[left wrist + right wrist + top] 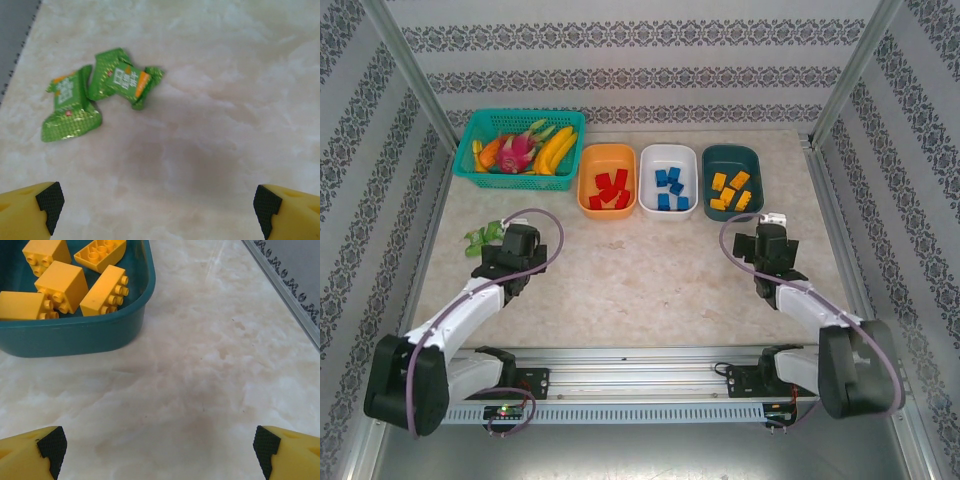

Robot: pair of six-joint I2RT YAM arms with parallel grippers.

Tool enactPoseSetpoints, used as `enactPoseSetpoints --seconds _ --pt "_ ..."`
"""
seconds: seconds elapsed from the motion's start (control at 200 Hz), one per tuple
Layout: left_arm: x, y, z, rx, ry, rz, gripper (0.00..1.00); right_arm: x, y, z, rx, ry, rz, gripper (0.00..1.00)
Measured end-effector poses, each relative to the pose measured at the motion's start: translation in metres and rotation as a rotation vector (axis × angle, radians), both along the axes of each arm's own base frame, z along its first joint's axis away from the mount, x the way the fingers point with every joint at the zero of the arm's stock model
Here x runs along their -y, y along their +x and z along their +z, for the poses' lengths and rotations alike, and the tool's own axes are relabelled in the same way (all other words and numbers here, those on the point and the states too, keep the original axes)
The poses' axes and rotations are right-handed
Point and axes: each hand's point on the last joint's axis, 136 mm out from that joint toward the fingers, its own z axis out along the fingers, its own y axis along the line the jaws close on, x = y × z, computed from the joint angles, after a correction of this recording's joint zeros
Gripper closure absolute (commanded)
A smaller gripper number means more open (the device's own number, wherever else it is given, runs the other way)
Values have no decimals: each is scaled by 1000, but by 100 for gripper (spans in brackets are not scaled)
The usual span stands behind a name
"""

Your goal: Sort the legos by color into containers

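Sitting in a row by the far edge of the tabletop (650, 270) are three bins. Red bricks (610, 188) lie in the orange bin (584, 190), blue bricks (669, 187) in the white bin (645, 185), yellow bricks (60, 285) in the teal bin (75, 337). The left gripper (155, 200) is wide open and holds nothing, near two green packets (100, 92) by the left edge. The right gripper (160, 442) is wide open and holds nothing, near the teal bin.

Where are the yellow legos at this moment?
In the top view, the yellow legos lie inside the dark teal bin, rightmost of three, beside the white bin.
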Motion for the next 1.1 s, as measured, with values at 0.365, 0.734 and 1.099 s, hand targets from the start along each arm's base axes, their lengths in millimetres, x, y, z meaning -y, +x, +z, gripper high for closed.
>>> enactPoseSetpoints --seconds 0.365,0.734,1.099 --pt "-11 58 -23 144 -125 2 0 -4 54 6 133 40 84 2" --pt "2 73 -23 345 -143 -128 0 -11 36 -9 240 60 130 2" --pt "-3 84 -24 363 -151 -126 0 -15 56 14 285 48 160 2"
